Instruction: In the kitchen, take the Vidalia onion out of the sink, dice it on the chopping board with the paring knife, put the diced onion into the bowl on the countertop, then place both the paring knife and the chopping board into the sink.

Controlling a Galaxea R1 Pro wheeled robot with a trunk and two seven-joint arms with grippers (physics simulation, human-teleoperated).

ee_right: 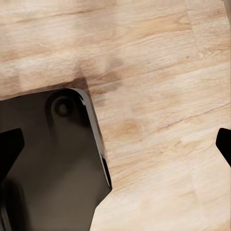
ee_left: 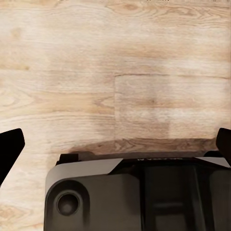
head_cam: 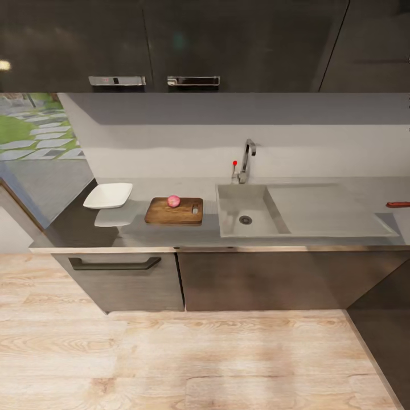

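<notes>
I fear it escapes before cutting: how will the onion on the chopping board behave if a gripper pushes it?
The Vidalia onion looks round and smooth, so it would probably roll. The chopping board looks flat and rimless, so nothing would likely stop it.

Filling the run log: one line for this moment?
onion on board | sink empty | knife far right on counter | bowl left | both tools open over floor

You face dark glossy wall cabinets [head_cam: 228, 40] with two metal handles [head_cam: 193, 81] over a pale grey backsplash [head_cam: 228, 148]. Below sit dark grey base cabinets [head_cam: 228, 279] on a light wood-plank floor [head_cam: 171, 359]. At left, a window [head_cam: 34, 128] shows grass and paving stones.
</notes>
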